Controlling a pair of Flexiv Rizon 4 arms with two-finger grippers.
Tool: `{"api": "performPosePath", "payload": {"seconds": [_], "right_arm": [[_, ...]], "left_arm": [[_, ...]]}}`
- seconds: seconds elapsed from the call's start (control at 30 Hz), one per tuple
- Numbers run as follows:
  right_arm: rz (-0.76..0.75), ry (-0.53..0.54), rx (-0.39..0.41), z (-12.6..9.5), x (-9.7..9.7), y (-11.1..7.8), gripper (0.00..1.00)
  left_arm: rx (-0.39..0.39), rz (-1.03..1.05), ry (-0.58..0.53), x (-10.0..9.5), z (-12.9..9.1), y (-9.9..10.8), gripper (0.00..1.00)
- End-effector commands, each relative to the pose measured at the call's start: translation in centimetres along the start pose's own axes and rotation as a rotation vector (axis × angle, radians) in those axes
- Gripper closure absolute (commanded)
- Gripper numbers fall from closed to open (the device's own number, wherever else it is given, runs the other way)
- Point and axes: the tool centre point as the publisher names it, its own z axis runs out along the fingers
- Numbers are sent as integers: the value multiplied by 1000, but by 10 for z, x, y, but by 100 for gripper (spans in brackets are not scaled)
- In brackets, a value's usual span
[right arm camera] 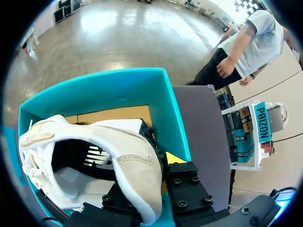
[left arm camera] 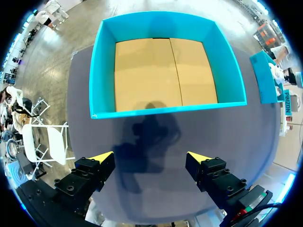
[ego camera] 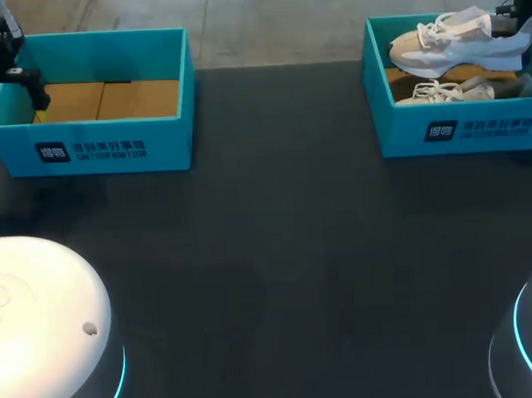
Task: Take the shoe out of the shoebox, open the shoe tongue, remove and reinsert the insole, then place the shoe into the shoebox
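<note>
Shoe (right arm camera: 127, 158) heel clamped in R gripper (right arm camera: 160, 158)

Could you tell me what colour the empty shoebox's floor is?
Teal cardboard shoebox's floor: tan, best in left wrist view.

Of the right pincer (right arm camera: 157, 161) only one yellow fingertip (right arm camera: 175, 158) shows, beside the sneaker's (right arm camera: 128, 151) heel; the other finger is hidden by the sneaker. Under the pincer, a second sneaker (ego camera: 446, 91) lies half hidden behind the shoebox (ego camera: 460, 129) wall.

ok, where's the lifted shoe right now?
Head view, far right: the shoe is held by its heel in the right gripper above the right shoebox, over a second shoe lying inside it.
</note>
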Motion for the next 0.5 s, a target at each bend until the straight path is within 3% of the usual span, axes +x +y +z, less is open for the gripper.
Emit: {"api": "performPosePath", "payload": {"seconds": [0.03, 0.5], "right_arm": [[-2, 1, 9, 4, 1, 9, 100], [-4, -1, 17, 19, -3, 21, 100]], "left_arm": [[1, 0, -2, 0, -1, 1, 0], [1, 0, -2, 0, -1, 1, 0]]}}
